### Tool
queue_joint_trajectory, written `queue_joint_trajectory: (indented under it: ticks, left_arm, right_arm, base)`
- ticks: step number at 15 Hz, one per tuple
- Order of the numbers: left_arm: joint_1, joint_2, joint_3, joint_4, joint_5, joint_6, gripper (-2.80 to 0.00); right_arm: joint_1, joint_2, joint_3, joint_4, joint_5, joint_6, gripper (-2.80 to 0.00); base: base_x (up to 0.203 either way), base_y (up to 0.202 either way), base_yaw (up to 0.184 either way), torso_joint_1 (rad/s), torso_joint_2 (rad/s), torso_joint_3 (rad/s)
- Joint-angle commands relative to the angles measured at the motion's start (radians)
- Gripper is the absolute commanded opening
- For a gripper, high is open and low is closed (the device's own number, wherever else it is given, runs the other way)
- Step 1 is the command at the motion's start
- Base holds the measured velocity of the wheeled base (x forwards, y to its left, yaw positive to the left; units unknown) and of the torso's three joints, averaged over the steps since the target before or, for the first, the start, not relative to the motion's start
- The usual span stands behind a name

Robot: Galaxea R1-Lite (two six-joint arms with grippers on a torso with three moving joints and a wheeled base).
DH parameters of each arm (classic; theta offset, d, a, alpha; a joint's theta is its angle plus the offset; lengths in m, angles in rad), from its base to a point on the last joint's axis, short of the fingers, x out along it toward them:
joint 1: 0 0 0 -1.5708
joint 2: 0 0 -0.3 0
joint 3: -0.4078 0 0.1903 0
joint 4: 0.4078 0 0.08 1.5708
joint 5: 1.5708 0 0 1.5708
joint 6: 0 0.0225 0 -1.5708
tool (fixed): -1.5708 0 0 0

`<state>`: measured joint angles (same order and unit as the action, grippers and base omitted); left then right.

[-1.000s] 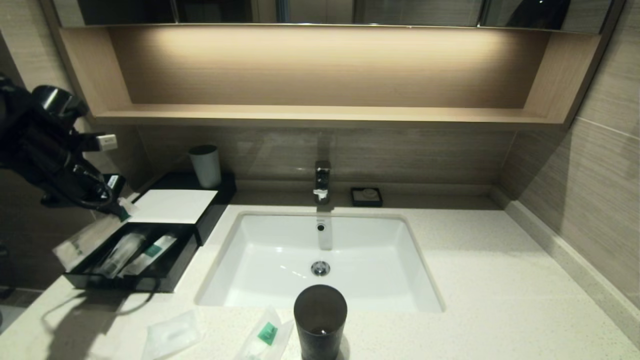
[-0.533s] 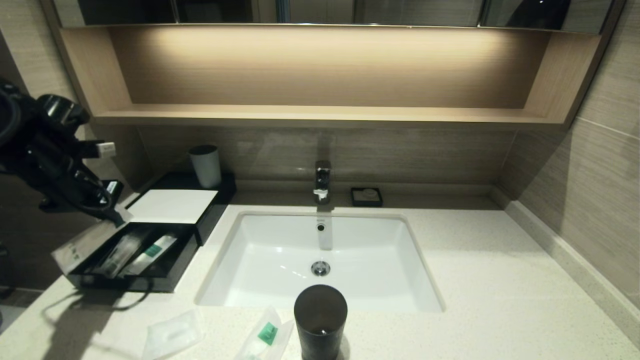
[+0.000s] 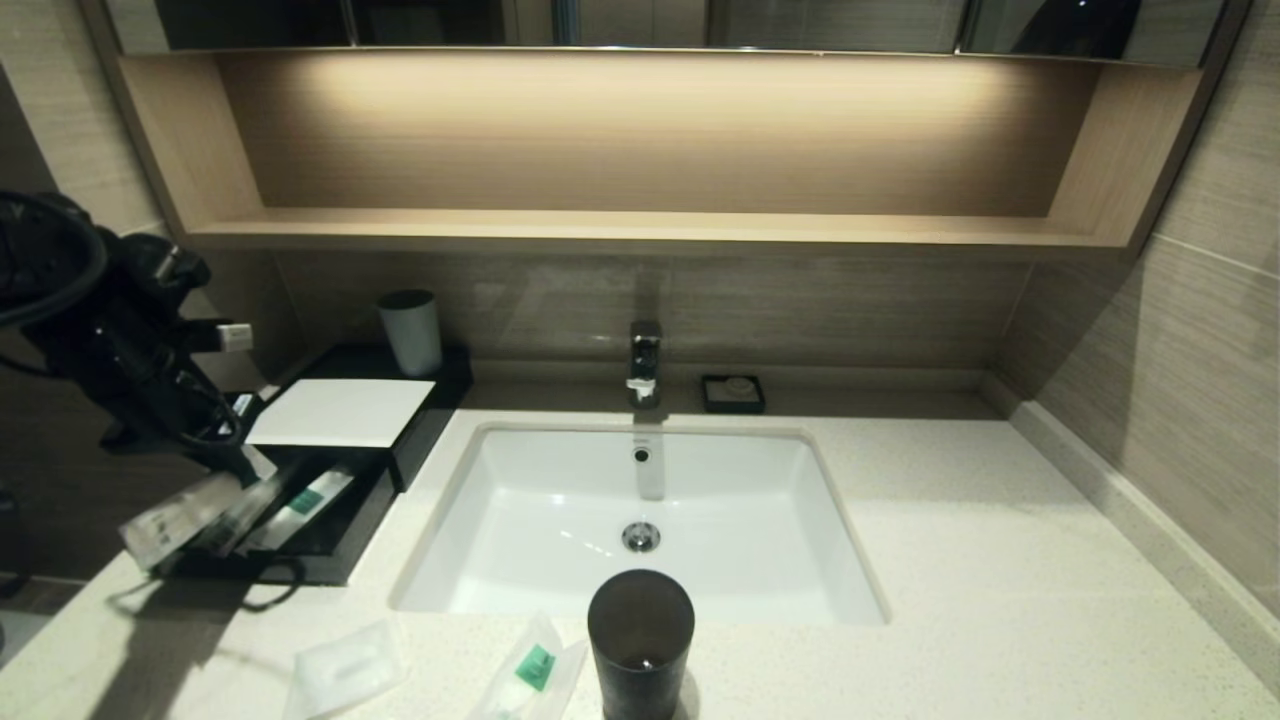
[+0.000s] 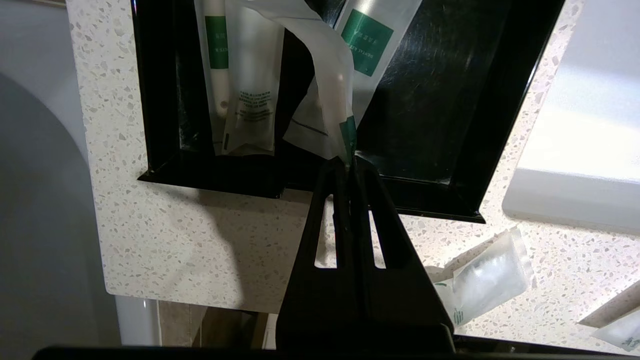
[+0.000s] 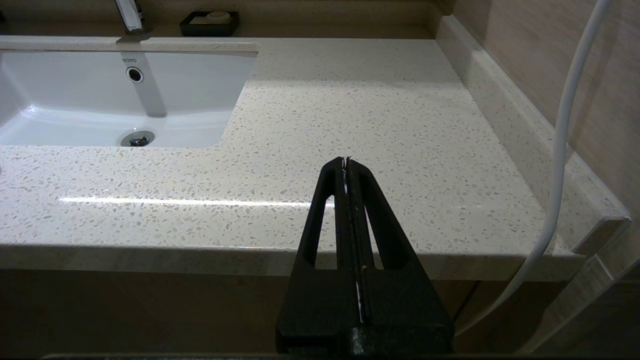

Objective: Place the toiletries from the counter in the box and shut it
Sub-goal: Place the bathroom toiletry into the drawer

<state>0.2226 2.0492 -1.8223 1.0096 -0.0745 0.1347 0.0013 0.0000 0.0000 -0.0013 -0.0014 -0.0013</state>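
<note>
Far left of frame: left gripper [image 4: 348,162], fingers pinched on a packet [image 3: 180,520] hanging over the box [image 3: 300,565] tray, two packets inside. Lower centre: two packets [image 3: 345,672] left on counter [image 3: 950,560]; box open. Right gripper [image 5: 346,161] idle, fingers together, empty.

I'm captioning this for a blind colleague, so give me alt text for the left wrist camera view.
The left gripper, shut, pinches the green-labelled end of a translucent packet above the open black tray, where two more packets lie. Another packet rests on the speckled counter beside the tray.
</note>
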Motion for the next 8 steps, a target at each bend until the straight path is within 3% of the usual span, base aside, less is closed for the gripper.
queue_joint_trajectory:
  ticks: [1,8]
  left_arm:
    - [0.004,0.038,-0.006,0.005,0.006,0.002,-2.80]
    - [0.008,0.095,-0.047,-0.003,0.013,0.005,-2.80]
  right_arm:
    - [0.000,0.000,0.002,0.000,0.000,0.000,-2.80]
    - [0.000,0.000,0.000,0.000,0.000,0.000,-2.80]
  base:
    - [0.000,0.000,0.000,0.000,0.00,0.000]
    - [0.000,0.000,0.000,0.000,0.00,0.000]
